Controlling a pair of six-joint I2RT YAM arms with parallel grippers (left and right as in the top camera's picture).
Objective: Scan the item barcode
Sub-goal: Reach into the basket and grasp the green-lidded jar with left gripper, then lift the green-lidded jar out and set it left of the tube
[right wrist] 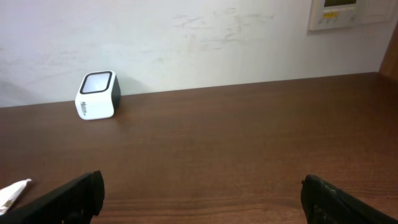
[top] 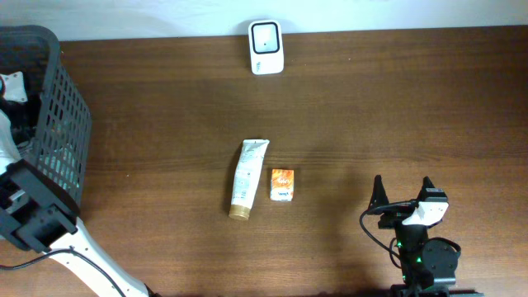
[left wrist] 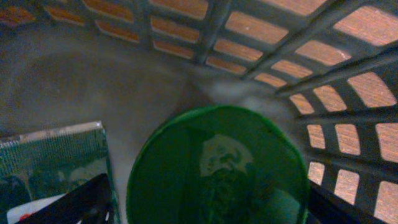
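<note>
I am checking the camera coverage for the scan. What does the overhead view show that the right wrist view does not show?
Only overhead: the basket and the orange box. Only right wrist: a wall panel at the upper right. Both: the scanner, the tube (only its end in the wrist view), and the right gripper, which is open.

Basket (top: 58, 124): dark grey lattice whose walls rise ahead and to the right of the left gripper (left wrist: 208, 205).
Table (top: 412, 107): dark brown wood, running below and ahead of the right gripper (right wrist: 205, 199).
Wall (right wrist: 217, 37): white and scuffed, beyond the table's far edge.
Control panel (right wrist: 339, 12): pale, wall-mounted, ahead of the right gripper, high and to its right.
</note>
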